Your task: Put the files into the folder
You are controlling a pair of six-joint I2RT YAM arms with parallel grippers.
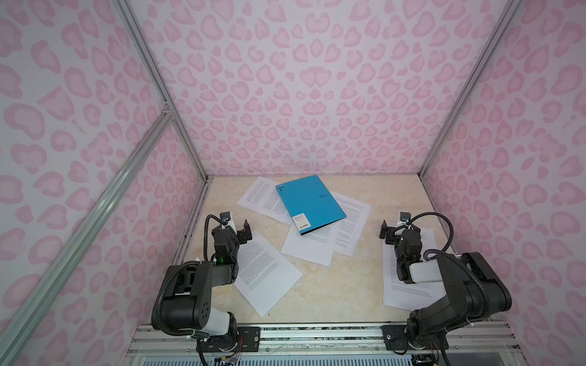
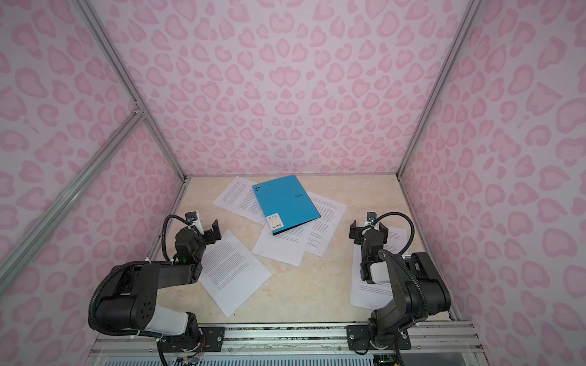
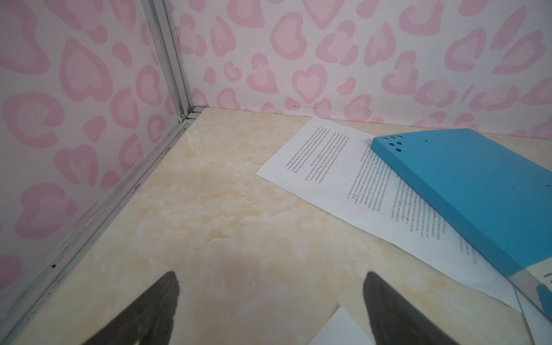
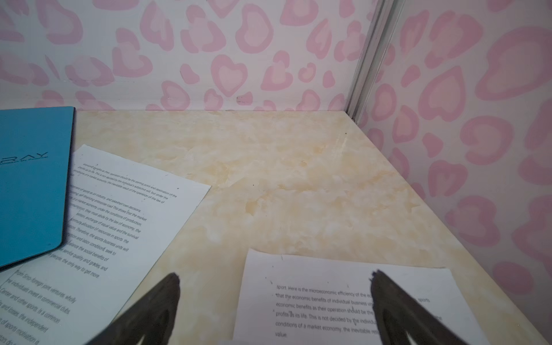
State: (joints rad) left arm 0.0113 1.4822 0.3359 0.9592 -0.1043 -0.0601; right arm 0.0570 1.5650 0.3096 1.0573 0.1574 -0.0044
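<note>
Sheets [image 1: 266, 269] of printed paper loose on the tabletop [image 1: 333, 294], blue folder [image 1: 310, 202] shut among them.
Toward the front edge, one sheet lies beside the left arm and another sheet [image 1: 396, 299] lies partly under the right arm, close to the right edge. The left gripper [image 3: 271, 279] hangs over bare tabletop, jaws spread wide and empty; the right gripper [image 4: 274, 274] hangs at the far end of the right-hand sheet, jaws just as wide, gripping nothing. Farther back, the folder lies flat across three overlapping sheets [image 1: 309, 250], its labelled corner toward the front, near the back edge.
</note>
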